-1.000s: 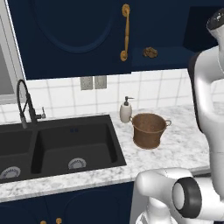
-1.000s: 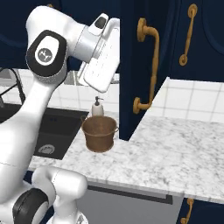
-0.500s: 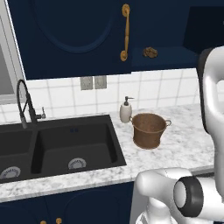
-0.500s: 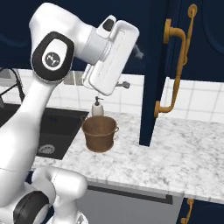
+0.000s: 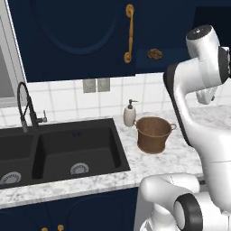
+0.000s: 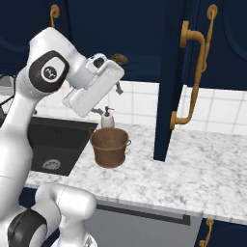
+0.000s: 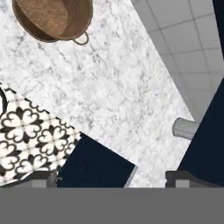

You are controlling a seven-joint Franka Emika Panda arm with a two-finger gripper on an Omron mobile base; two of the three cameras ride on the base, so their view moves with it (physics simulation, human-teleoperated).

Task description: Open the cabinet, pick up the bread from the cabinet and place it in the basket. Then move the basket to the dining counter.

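Bread is seen in the left base view as a small golden-brown lump on the shelf of the navy cabinet, just right of the shut door with the long brass handle. Brown basket is stood on the marble bench, right of the black sink, with a white soap dispenser just behind it to the left. A black faucet is placed at the sink's back left.

Right base view: the cabinet door is swung open, edge-on, its curly brass handle facing the camera. The bread is partly visible on the shelf behind the white hand. The hand is held above the basket, clear of it; the soap dispenser is just behind the basket. Finger spacing cannot be judged here.

Hand view: the end effector is shown with its two tips set wide apart at the bottom, nothing between them. The basket is seen from above at the upper left, inside bare. Marble bench, white tiled wall, patterned floor tiles and a navy door edge are also in frame.
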